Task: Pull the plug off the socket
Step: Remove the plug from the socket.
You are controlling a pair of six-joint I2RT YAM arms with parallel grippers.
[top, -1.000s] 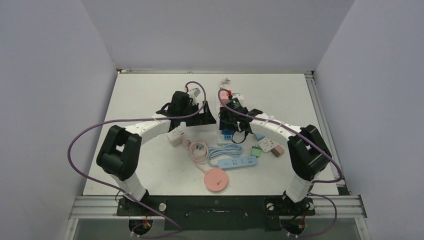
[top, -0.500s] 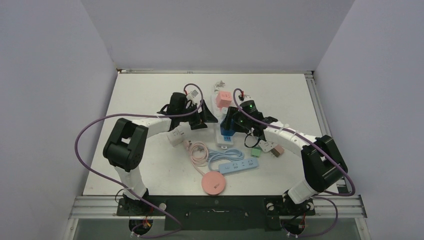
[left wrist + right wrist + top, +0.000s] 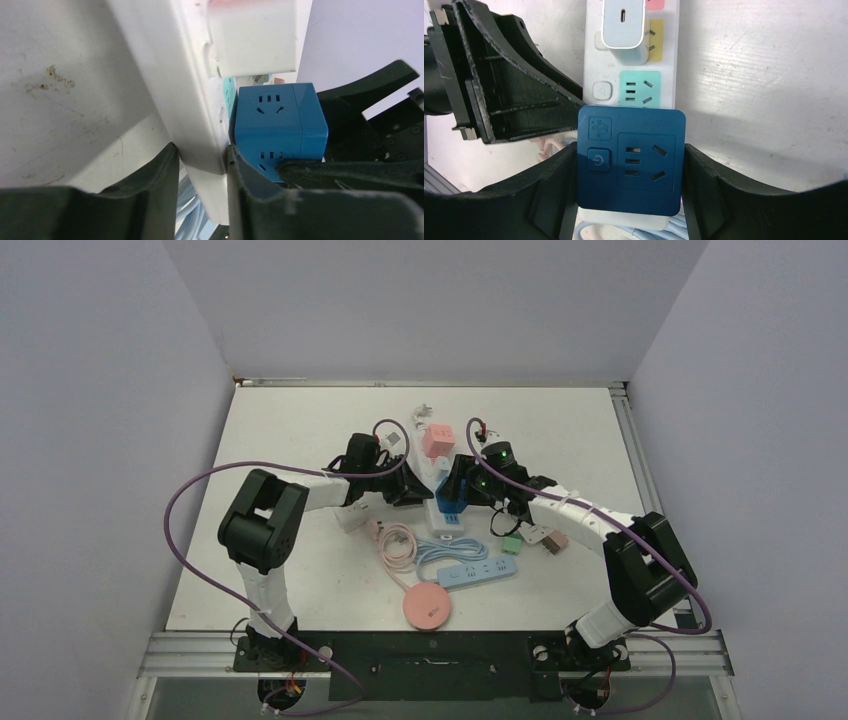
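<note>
The socket is a white power strip (image 3: pixel 441 530) (image 3: pixel 170 75) (image 3: pixel 601 92) lying mid-table. A blue cube plug (image 3: pixel 452 505) (image 3: pixel 280 115) (image 3: pixel 631 160) with its own sockets and a power button sits plugged into the strip's near end. My left gripper (image 3: pixel 415 490) (image 3: pixel 200 155) is shut on the strip, one finger on its top, the other on its underside. My right gripper (image 3: pixel 458 498) (image 3: pixel 630 165) is shut on the blue cube plug, its fingers pressing the cube's left and right faces. A white charger (image 3: pixel 624 25) (image 3: pixel 250 40) is plugged in further along the strip.
A pink cube adapter (image 3: pixel 437 440) stands at the strip's far end. Nearer the arms lie a light blue power strip (image 3: pixel 478 570), a pink round reel (image 3: pixel 430 602) with a coiled pink cable (image 3: pixel 398 543), a white cube (image 3: pixel 350 515) and green and pink adapters (image 3: pixel 540 535).
My left gripper has moved right to the strip and closed on its top and underside. The right arm shifted right a second ago and has since stayed on the blue cube.
</note>
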